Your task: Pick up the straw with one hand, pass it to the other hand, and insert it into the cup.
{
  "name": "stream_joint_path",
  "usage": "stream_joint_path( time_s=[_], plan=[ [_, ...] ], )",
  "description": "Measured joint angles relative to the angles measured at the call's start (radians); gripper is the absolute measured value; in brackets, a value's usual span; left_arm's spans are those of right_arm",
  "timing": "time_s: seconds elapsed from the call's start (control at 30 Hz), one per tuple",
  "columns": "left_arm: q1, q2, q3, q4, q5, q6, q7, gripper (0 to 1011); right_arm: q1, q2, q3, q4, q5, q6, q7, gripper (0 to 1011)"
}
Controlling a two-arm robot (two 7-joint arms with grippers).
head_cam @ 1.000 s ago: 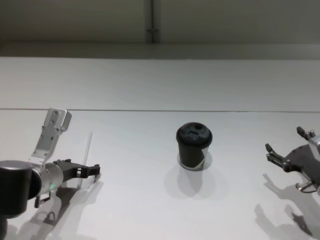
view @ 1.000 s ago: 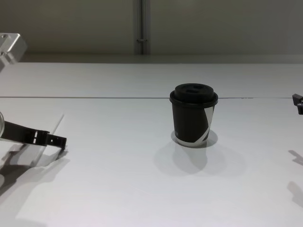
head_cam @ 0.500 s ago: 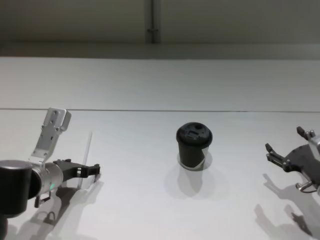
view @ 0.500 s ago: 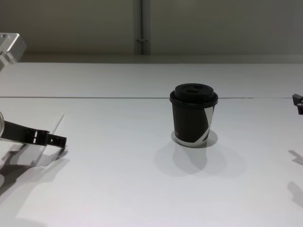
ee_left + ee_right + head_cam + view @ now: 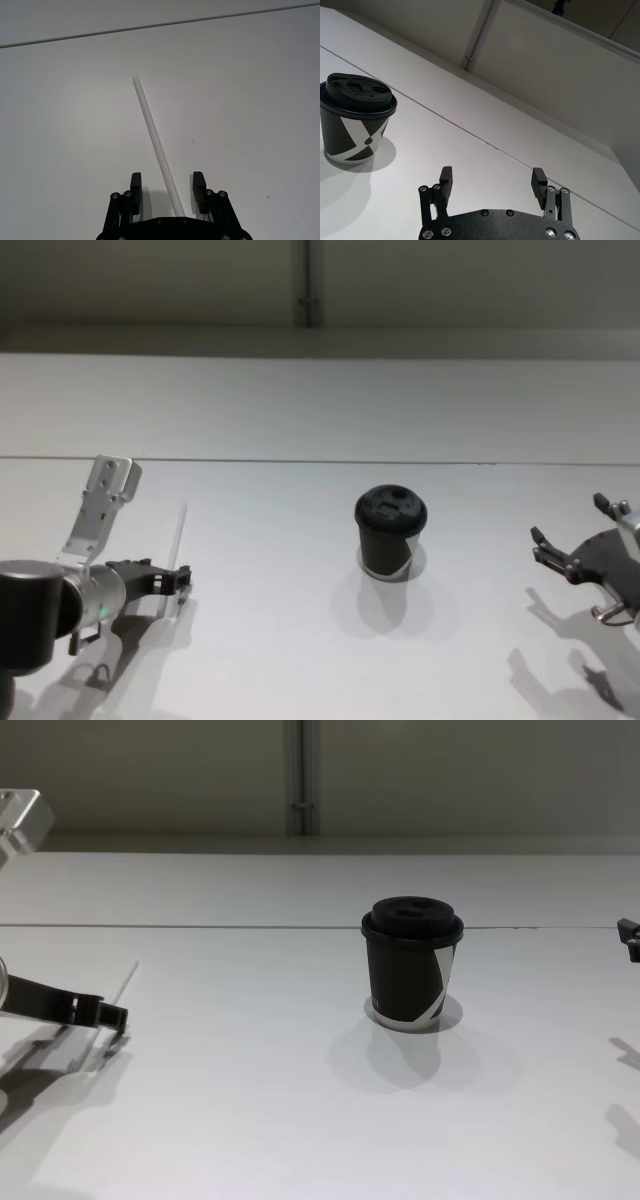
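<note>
While astride the straw (image 5: 152, 135), left gripper (image 5: 167, 181) fingers apart; right gripper (image 5: 492, 180) fingers wide, far from cup (image 5: 390, 532).

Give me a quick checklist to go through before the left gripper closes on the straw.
1. Left gripper open: ok, jaws spread.
2. Straw between the jaws: ok, it runs through the gap and touches neither side.
3. Grip spot: ok, the jaws stand near one end of the straw, so most of its length is free for the handover.
4. Right gripper ready to receive: ok, it is open, on the right side of the cup and apart from it.
5. Cup upright with lid on: ok.
6. Lid opening able to take the straw: cannot tell.
</note>
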Motion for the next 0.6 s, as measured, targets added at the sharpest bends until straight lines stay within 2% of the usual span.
stream_joint_path(
  time_s=[0.07,0.1,0.23,0.27,0.33,0.37,0.47,0.6],
  plan=[
    [0.000,0.000,0.000,0.000,0.000,0.000,0.000,628,0.000,0.000,0.000,0.000,0.000,0.000,0.000,1001],
    [0.000,0.000,0.000,0.000,0.000,0.000,0.000,568,0.000,0.000,0.000,0.000,0.000,0.000,0.000,1001],
    [0.000,0.000,0.001,0.000,-0.001,0.000,0.000,463,0.000,0.000,0.000,0.000,0.000,0.000,0.000,1001],
    [0.000,0.000,0.001,0.000,-0.001,0.000,0.000,401,0.000,0.000,0.000,0.000,0.000,0.000,0.000,1001],
    [0.000,0.000,0.001,0.000,-0.001,0.000,0.000,364,0.000,0.000,0.000,0.000,0.000,0.000,0.000,1001],
    [0.001,0.000,0.001,0.000,-0.001,0.000,0.000,306,0.000,0.000,0.000,0.000,0.000,0.000,0.000,1001],
    [0.001,0.000,0.001,0.000,-0.001,0.000,0.000,252,0.000,0.000,0.000,0.000,0.000,0.000,0.000,1001],
    [0.001,0.000,0.001,0.000,-0.002,0.000,-0.001,84,0.000,0.000,0.000,0.000,0.000,0.000,0.000,1001]
  ],
)
